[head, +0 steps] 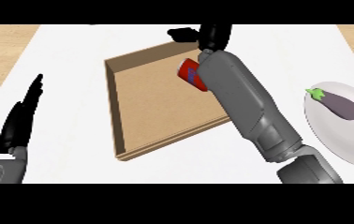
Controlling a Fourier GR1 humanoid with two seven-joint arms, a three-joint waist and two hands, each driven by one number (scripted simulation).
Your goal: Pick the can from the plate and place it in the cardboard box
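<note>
Head view | right hand [214, 38] released, forearm [242, 96] half-hiding can [190, 74] in cardboard box [155, 108] | eggplant [339, 103] on plate [333, 139]

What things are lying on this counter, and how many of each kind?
Cans: 1, the red can
Boxes: 1, the cardboard box
Plates: 1, the plate
Vegetables: 1, the aubergine
Total: 4
</note>
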